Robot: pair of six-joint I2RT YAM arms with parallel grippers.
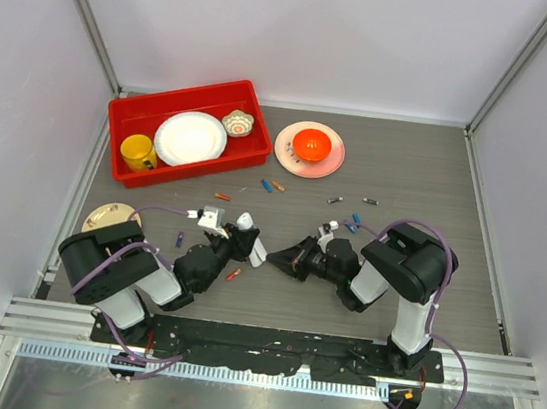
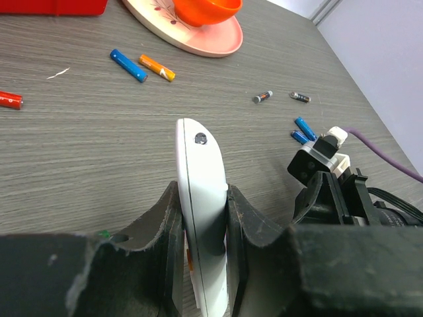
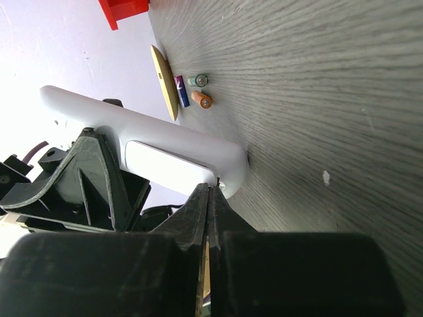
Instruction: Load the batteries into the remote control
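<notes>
The white remote control (image 1: 249,238) is held edge-on between the fingers of my left gripper (image 2: 201,198), its rounded end sticking out over the table. In the right wrist view the remote (image 3: 99,115) shows a lighter white panel (image 3: 165,165) on its back. My right gripper (image 3: 210,193) is shut, its tips touching that panel's end by the remote's tip; it also shows in the top view (image 1: 276,258). Batteries lie loose: blue (image 2: 127,65), orange (image 2: 156,67), red (image 2: 10,100), two dark ones (image 2: 262,97), blue (image 2: 304,129), and purple (image 3: 180,86), green (image 3: 197,80), orange (image 3: 201,100).
A red bin (image 1: 197,170) at the back left holds a white plate, a yellow mug and a small bowl. A pink plate (image 1: 285,156) with an orange bowl (image 1: 312,144) stands at the back centre. A tan saucer (image 1: 111,213) lies at the left edge.
</notes>
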